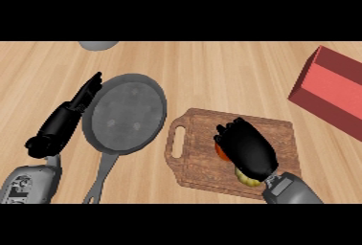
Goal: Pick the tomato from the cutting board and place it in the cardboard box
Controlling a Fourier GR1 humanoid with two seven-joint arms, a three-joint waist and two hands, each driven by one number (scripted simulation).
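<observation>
Now the right hand (245,146) curls its black fingers over the red tomato (220,152) on the grainy brown cutting board (194,162). Left hand (83,95) lies straight-fingered beside the round grey pan (126,115). The red box (332,93) sits at the wooden counter's (212,67) right edge.

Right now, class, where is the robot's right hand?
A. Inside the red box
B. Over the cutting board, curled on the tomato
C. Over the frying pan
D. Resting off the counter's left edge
B: the right hand lies over the wooden cutting board, its fingers curled round the red tomato, well apart from the frying pan and the red box.
</observation>
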